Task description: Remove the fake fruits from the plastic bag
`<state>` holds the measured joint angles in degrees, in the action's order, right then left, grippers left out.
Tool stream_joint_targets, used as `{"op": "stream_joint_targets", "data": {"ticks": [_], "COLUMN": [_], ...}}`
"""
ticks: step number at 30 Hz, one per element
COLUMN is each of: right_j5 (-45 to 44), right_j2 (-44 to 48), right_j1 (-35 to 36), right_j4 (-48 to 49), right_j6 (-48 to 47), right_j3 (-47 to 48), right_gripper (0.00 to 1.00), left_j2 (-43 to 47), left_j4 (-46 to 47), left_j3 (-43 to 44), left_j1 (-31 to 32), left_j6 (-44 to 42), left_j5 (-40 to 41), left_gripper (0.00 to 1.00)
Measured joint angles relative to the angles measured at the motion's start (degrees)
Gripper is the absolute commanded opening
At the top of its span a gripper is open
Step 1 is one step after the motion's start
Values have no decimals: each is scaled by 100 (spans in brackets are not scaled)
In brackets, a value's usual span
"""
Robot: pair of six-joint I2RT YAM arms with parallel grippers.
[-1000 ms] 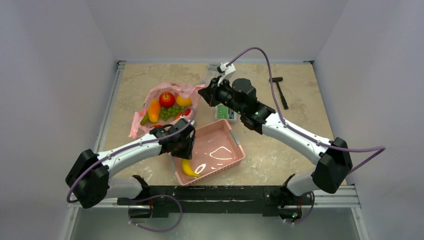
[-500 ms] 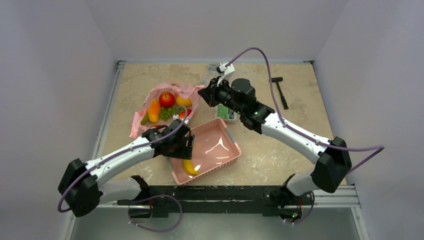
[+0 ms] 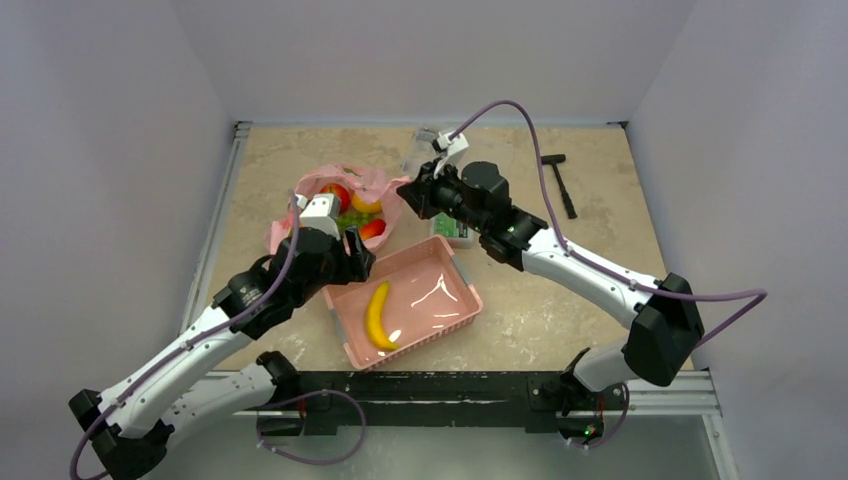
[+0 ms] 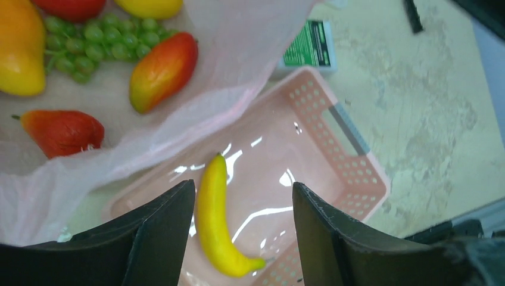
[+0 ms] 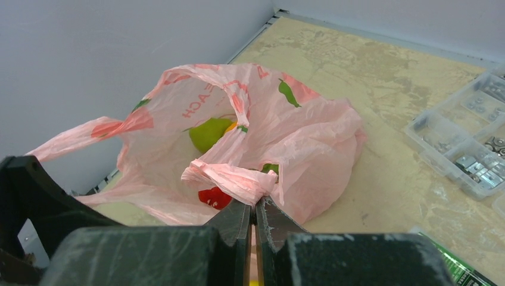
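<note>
**1 fruit out, the rest waiting in the bag**

The yellow plastic banana [image 3: 377, 314] lies flat in the rigid pink latticed basket [image 3: 470, 292], clear of the bag, so that's 1 fruit out. Right above it hangs the left tool [image 4: 241, 199], its 2 fingers well apart with nothing between them. In its wrist view the banana shows straight through the gap.

Across the way, the right tool [image 5: 255, 210] is clamped tight on a bunched fold of the translucent pink plastic bag [image 5: 309, 140], holding that fold raised. The bag sits on the far left of the surface [image 5: 387, 179], just beside the basket, its near edge stopping just short of it. Inside it lie the green grape bunch [image 4: 98, 42], a red-and-yellow oval piece [image 4: 162, 70] and a red pointed piece [image 4: 62, 132], with more red and yellow fruit beyond.

By my reading this is the gap between 2 picks: 1 drop finished, the next fetch not begun. The next move calls for the left tool to swing over the bag's mouth and come down on a single fruit. The red-and-yellow piece looks nearest. The fingers must stay clear of the thin film while the right tool holds the mouth wide.
</note>
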<state>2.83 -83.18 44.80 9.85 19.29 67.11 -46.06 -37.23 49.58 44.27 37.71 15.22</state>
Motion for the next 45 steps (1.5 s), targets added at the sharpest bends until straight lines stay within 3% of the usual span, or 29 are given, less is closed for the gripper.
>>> {"op": "stream_joint_targets", "data": {"ticks": [6,19,34,39,45], "right_j5": [20,192,688,868,898], "right_j2": [9,87,149,94,-37], "right_j1": [57,122,133,133,133], "right_j4": [0,0,247,396,428], "right_j6": [42,382,476,479,474], "right_j3": [2,2,-201,-201,-201], "right_gripper": [0,0,0,0,0], "left_j2": [-616,-1934,-1980,-1709,-1641], "left_j4": [573,2024,1508,1349,1681], "left_j3": [389,190,-1215,-1460,-1427], "left_j1": [-286,-1117,-1617,-1652,-1733], "left_j6": [-83,-293,730,1073,857], "left_j5": [743,1215,1755,2037,2192], "left_gripper": [55,51,44,50,53]}}
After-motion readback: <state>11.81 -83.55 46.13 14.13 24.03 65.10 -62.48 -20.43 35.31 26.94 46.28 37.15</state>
